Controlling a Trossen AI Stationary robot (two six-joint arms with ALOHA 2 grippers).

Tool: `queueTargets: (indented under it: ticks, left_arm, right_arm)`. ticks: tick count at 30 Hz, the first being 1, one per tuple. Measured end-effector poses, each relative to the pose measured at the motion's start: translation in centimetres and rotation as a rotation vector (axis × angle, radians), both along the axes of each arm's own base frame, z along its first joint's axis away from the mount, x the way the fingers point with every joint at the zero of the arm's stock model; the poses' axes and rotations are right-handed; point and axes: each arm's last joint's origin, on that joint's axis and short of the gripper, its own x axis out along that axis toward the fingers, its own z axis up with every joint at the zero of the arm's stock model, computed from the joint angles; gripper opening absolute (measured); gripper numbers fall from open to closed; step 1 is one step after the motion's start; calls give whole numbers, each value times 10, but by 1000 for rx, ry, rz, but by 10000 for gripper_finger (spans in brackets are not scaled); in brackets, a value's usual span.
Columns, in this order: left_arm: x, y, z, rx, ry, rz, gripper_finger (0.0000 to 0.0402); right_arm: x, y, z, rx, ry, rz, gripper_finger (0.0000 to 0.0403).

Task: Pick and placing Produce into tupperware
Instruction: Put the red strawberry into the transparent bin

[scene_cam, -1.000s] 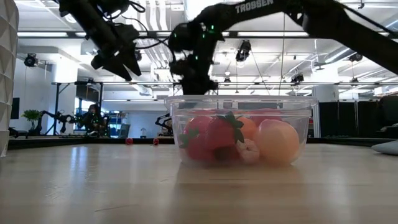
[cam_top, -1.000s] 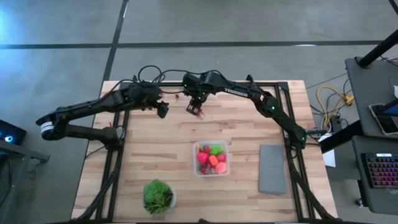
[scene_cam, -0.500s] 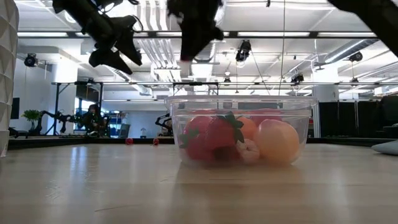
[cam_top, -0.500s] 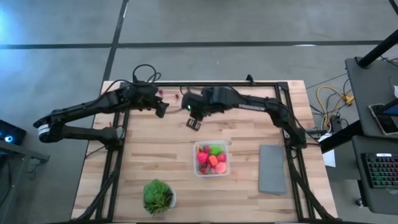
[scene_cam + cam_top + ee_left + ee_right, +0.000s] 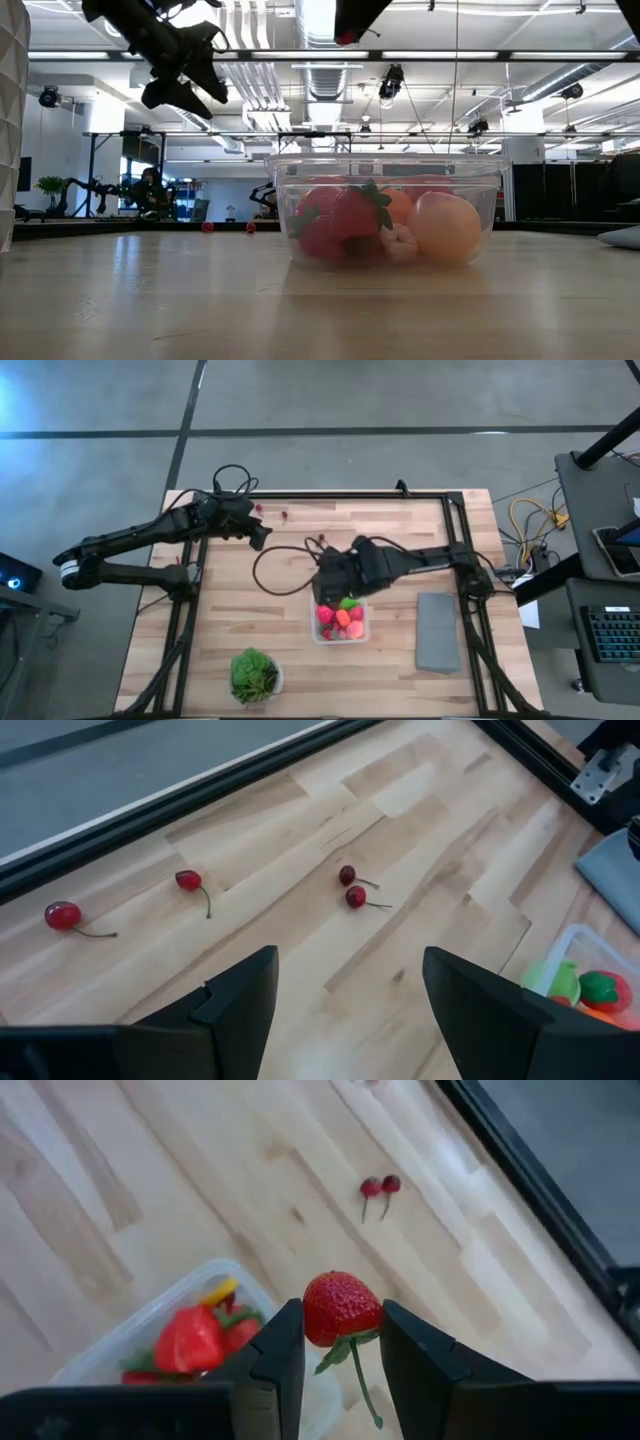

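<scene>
The right gripper [image 5: 342, 1342] is squeezed tight on a red strawberry [image 5: 342, 1308], with its green stem hanging down between the two dark fingers [image 5: 274, 1360]. In the high view this right gripper [image 5: 333, 582] hangs over the edge of the tupperware [image 5: 362, 632] at about 11 o'clock from the box's middle. The tupperware is a clear box with round corners, and it sits near the middle of the wooden table [image 5: 240, 620]. Inside it are red, orange, green and yellow toy pieces of produce [image 5: 339, 617]. In the low view the box [image 5: 388, 170] stands flat on the table, and a red strawberry, an orange piece and a peach-coloured ball show through its wall. The left gripper [image 5: 258, 537] floats up in the air at about 10 o'clock from the box, well apart from it, and its fingers [image 5: 240, 992] are spread wide with nothing between them. Below them, loose cherries [image 5: 352, 888] lie on the wood, two close together and two more [image 5: 187, 880] farther off. A grey slab [image 5: 437, 632] lies at 3 o'clock from the box, and a leafy plant [image 5: 254, 674] sits at about 8 o'clock.
</scene>
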Motion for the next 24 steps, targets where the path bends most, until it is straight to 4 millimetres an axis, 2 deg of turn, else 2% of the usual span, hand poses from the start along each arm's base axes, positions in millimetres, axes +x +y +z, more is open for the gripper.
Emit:
queueTargets:
  ticks: [5, 11, 14, 18, 24]
  left_arm:
    - [2, 1, 0, 24, 4, -20, 235]
    - [3, 1, 0, 21, -3, -30, 235]
    - [3, 0, 0, 16, -4, -44, 235]
    - [3, 0, -1, 10, 0, -50, 235]
    - [5, 1, -9, 2, 28, -57, 235]
  right_arm:
    - [-1, 3, -3, 44, -54, -117, 105]
    - [4, -26, -15, 62, -32, -249, 105]
    - [6, -39, -34, 106, 37, -314, 105]
    - [3, -45, -66, 158, 155, -384, 105]
    - [4, -36, -107, 301, 246, -370, 105]
